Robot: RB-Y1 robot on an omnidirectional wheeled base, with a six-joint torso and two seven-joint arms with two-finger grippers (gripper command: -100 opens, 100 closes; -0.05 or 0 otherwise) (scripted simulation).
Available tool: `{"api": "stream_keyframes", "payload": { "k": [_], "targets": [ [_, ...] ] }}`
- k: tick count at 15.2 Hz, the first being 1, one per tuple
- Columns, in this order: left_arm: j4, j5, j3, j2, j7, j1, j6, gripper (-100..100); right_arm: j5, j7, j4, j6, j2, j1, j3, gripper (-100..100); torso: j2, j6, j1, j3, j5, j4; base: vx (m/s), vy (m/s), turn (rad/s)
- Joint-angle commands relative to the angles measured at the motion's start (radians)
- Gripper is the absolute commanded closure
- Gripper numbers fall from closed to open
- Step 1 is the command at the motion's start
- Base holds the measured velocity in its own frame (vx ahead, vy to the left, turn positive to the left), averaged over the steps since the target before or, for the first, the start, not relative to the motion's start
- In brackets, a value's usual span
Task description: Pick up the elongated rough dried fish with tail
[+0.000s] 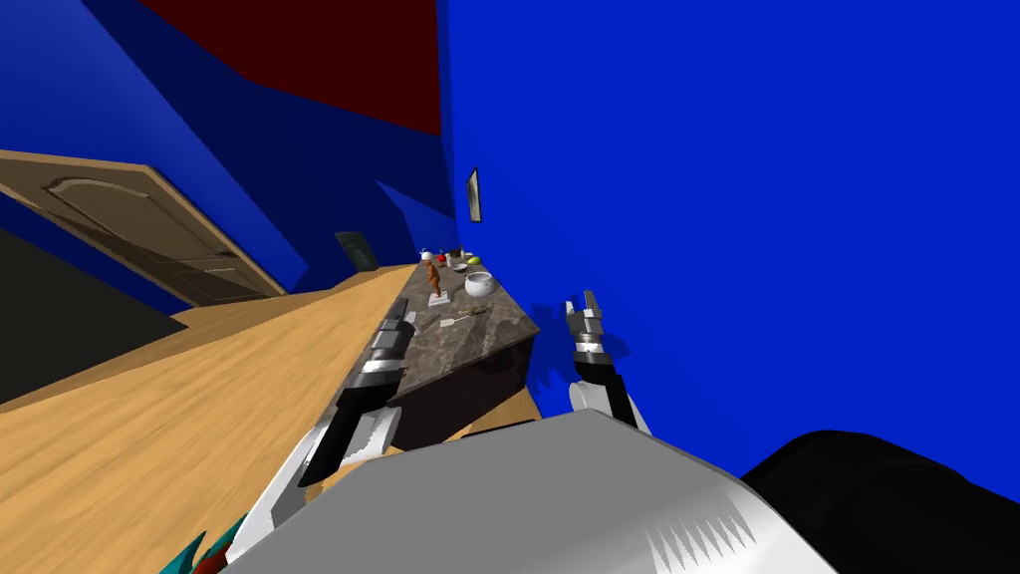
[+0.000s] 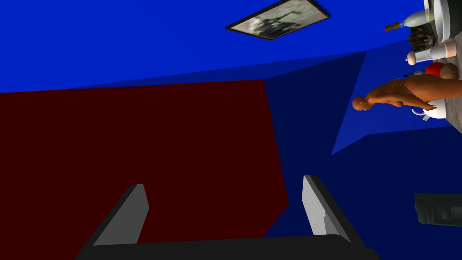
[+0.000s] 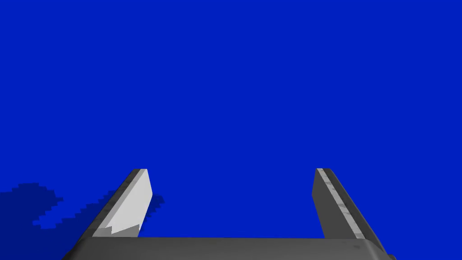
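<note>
A human figurine: orange-brown, rough, elongated body [image 2: 406,92] standing on dark mottled worktop [image 1: 473,349]; the fish is judged light, stiff, brittle; mid-body grasp is advised; left hand [image 2: 223,180] and right hand [image 3: 231,169] are held spread open

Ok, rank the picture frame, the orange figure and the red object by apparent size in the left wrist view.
1. picture frame and orange figure: about alike, figure cut by the edge, so unranked.
2. red object: clearly smallest.
</note>
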Motion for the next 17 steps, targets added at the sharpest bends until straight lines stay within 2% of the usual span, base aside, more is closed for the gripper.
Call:
{"api": "stream_keyframes", "payload": {
  "k": [1,2,3,4,5,6,7,8,9,10,12,13,16,17],
  "targets": [
    [0.05,0.0,0.011,0.042,0.039,-0.039,0.039,-100,0.0,0.0,0.0,0.0,0.0,0.0,0.0,0,0.0,0.0,0.0,0.0,0.0,0.0,-0.081,0.0,-0.216],
    [0.067,0.0,0.011,0.042,0.039,-0.039,0.039,-100,0.0,0.0,0.0,0.0,0.0,0.0,0.0,0,-0.001,0.0,0.0,-0.001,0.0,0.0,-0.069,0.001,-0.181],
    [0.09,-0.003,0.015,0.068,0.064,-0.069,0.068,-100,0.0,0.0,0.0,0.0,0.0,0.0,0.0,0,-0.002,0.0,0.001,-0.001,0.0,0.0,-0.068,0.0,-0.239],
    [0.113,-0.003,0.015,0.068,0.064,-0.069,0.068,-100,0.0,0.0,0.0,0.0,0.0,0.0,0.0,0,-0.002,0.0,0.001,-0.001,0.0,-0.001,-0.067,0.004,-0.183],
    [0.113,-0.003,0.015,0.068,0.064,-0.069,0.068,-100,0.0,0.0,0.0,0.0,0.0,0.0,0.0,0,-0.003,0.0,0.001,-0.002,0.0,-0.001,-0.049,0.006,-0.038],
    [0.147,-0.006,0.019,0.094,0.091,-0.102,0.1,-100,0.0,0.0,0.0,0.0,0.0,0.0,0.0,0,-0.004,-0.001,0.001,-0.002,0.0,-0.001,-0.05,0.002,-0.162],
    [0.162,-0.006,0.019,0.094,0.091,-0.102,0.1,-100,0.0,0.0,0.0,0.0,0.0,0.0,0.0,0,-0.004,0.0,0.001,-0.002,0.0,-0.001,-0.051,0.002,-0.187],
    [0.193,-0.009,0.024,0.12,0.119,-0.136,0.134,-100,0.0,0.0,0.0,0.0,0.0,0.0,0.0,0,-0.004,0.0,0.001,-0.002,0.0,-0.001,-0.061,-0.004,-0.252],
    [0.214,-0.009,0.024,0.12,0.119,-0.136,0.134,-100,0.0,0.0,0.0,0.0,0.0,0.0,0.0,0,-0.004,0.0,0.001,-0.002,0.0,-0.001,-0.061,-0.002,-0.23],
    [0.237,-0.013,0.029,0.146,0.149,-0.172,0.167,-100,0.0,0.0,0.0,0.0,0.0,0.0,0.0,0,-0.004,0.0,0.001,-0.002,0.0,-0.001,-0.072,0.001,-0.274],
    [0.269,-0.013,0.029,0.146,0.149,-0.172,0.169,-100,0.0,0.0,0.0,0.0,0.0,0.0,0.0,0,-0.003,0.0,0.001,-0.002,0.0,-0.001,-0.059,0.004,-0.145],
    [0.298,-0.016,0.034,0.172,0.18,-0.209,0.206,-100,0.0,0.0,0.0,0.0,0.0,0.0,0.0,0,-0.004,-0.001,0.001,-0.002,0.0,-0.001,-0.045,-0.004,-0.206],
    [0.327,-0.016,0.034,0.172,0.18,-0.209,0.206,-100,0.0,0.0,0.0,0.0,0.0,0.0,0.0,0,-0.005,-0.001,0.001,-0.003,0.0,-0.001,-0.032,0.001,-0.094],
    [0.36,-0.02,0.04,0.199,0.213,-0.248,0.244,-100,0.0,0.0,0.0,0.0,0.0,0.0,0.0,0,-0.006,-0.001,0.001,-0.003,0.0,-0.001,-0.03,-0.007,-0.149]
  ]
}}
